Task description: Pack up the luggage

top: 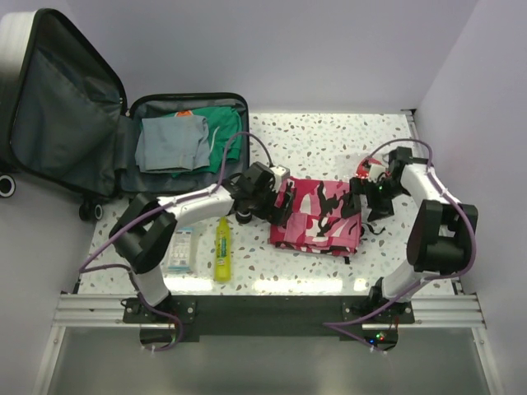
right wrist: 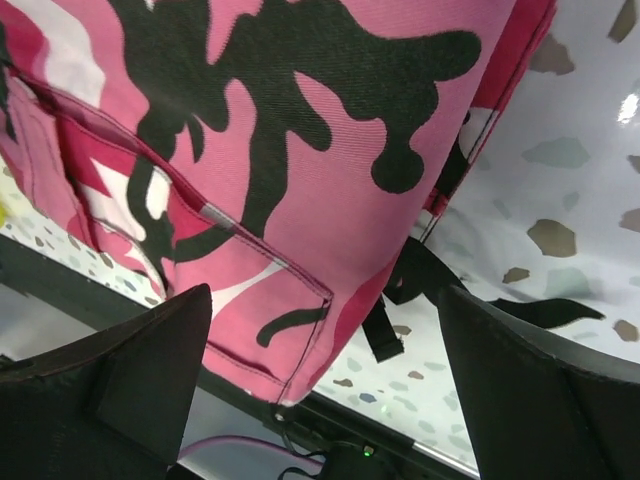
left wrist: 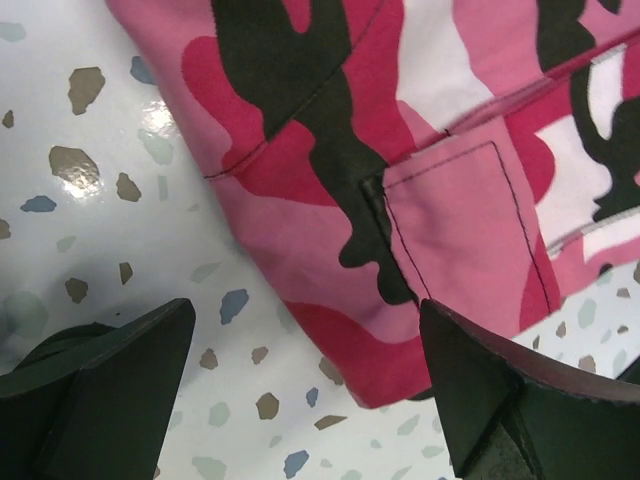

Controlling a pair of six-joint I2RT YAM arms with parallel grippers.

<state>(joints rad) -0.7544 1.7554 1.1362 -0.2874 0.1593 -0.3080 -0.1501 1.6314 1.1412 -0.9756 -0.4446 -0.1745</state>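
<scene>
The luggage (top: 62,115) lies open at 10 o'clock on the table (top: 329,144), with its lid leaning up to the left. In its base a grey cloth (top: 171,141) lies partly over a green cloth (top: 226,123). A folded pink camo cloth (top: 317,218) lies at the centre of the table.

The left gripper (top: 280,206) is at the 9 o'clock edge of the camo cloth. Its jaws are wide open, with the hem between them but not held. The right gripper (top: 358,202) is at the 3 o'clock edge, also wide open and holding nothing.

A yellow bottle (top: 222,248) and a packet (top: 179,251) lie at 7 o'clock.
</scene>
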